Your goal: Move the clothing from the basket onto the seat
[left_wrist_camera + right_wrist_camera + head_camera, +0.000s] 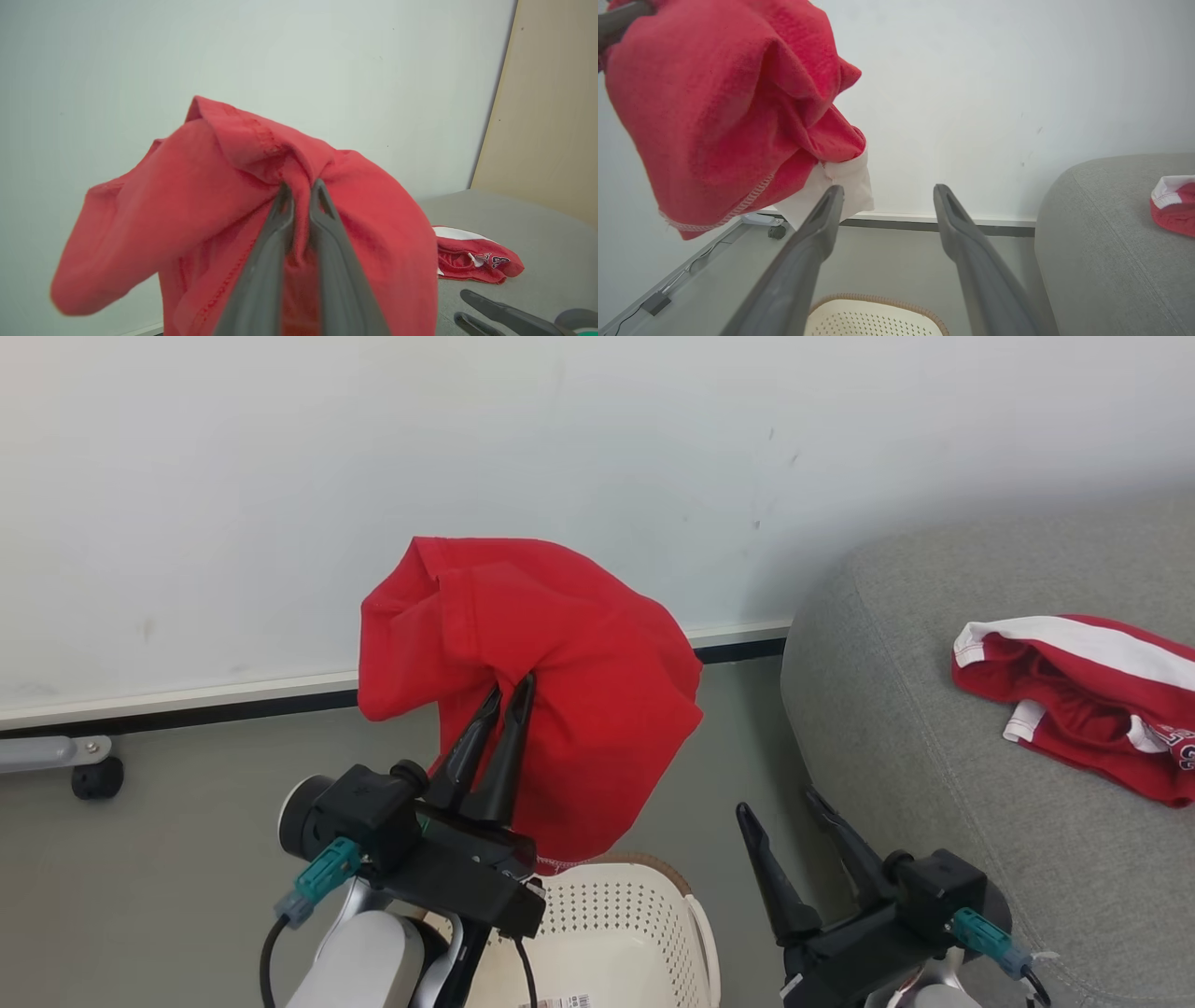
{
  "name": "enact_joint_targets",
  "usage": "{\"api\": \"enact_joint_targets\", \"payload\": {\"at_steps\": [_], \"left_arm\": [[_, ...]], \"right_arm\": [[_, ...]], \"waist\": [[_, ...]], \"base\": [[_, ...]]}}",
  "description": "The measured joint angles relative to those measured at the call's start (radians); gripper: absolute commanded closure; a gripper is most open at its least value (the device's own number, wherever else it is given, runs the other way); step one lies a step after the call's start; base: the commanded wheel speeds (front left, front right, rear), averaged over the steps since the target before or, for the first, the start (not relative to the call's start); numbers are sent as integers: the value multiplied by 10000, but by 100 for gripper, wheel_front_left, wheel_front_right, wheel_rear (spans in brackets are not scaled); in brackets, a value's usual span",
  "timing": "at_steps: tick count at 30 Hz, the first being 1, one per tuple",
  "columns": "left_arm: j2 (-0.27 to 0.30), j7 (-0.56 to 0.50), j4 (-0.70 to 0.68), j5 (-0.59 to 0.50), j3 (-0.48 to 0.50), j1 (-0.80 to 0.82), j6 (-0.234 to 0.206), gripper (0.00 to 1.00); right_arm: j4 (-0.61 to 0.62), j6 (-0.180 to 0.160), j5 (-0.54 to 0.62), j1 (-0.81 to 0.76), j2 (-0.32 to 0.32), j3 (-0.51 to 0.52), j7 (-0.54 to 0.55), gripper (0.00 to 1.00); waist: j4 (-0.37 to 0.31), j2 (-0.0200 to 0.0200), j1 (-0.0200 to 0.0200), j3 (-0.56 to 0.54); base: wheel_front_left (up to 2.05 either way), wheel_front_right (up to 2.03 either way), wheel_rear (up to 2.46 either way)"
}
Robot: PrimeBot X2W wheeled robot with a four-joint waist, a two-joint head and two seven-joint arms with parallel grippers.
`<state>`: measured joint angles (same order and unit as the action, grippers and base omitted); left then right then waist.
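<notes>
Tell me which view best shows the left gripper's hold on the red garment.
Left wrist view: the left gripper pinches a fold of the plain red garment close up. Head view shows it smaller; right wrist view, mainly the hanging cloth.

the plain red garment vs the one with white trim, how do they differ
The plain red garment hangs above the basket, pinched in the jaws of the left gripper; the white-trimmed garment lies loose on the seat. The white-trimmed garment has broad white bands and lettering; the plain red garment has a pale stitched hem. Both are soft red fabric.
</notes>
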<state>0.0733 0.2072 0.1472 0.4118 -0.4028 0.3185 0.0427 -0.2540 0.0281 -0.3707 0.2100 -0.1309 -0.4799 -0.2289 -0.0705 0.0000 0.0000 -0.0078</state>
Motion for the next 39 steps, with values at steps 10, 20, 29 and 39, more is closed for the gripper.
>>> {"api": "enact_joint_targets", "payload": {"at_steps": [10, 20, 29, 39], "left_arm": [[50, -318, -366, -2, -13, -29, -163, 100], [40, -696, -612, -2, -215, -39, -249, 100], [29, -915, -744, -2, -337, -21, -249, 100], [102, -1058, -855, -2, -334, -23, -247, 100]], "right_arm": [[903, 360, 4, 141, 238, -650, 88, 0], [796, 694, 4, 1364, 522, -1603, 529, 0], [79, 780, -180, 2257, 598, -2004, 683, 100], [-462, 865, -617, 2608, 633, -2180, 522, 100]], "waist": [[-4, 0, 0, 10], [138, 1, 0, 20], [304, 0, 0, 82], [385, 0, 0, 93]], "base": [[0, 0, 0], [0, 0, 0], [0, 0, 0], [0, 0, 0]]}}
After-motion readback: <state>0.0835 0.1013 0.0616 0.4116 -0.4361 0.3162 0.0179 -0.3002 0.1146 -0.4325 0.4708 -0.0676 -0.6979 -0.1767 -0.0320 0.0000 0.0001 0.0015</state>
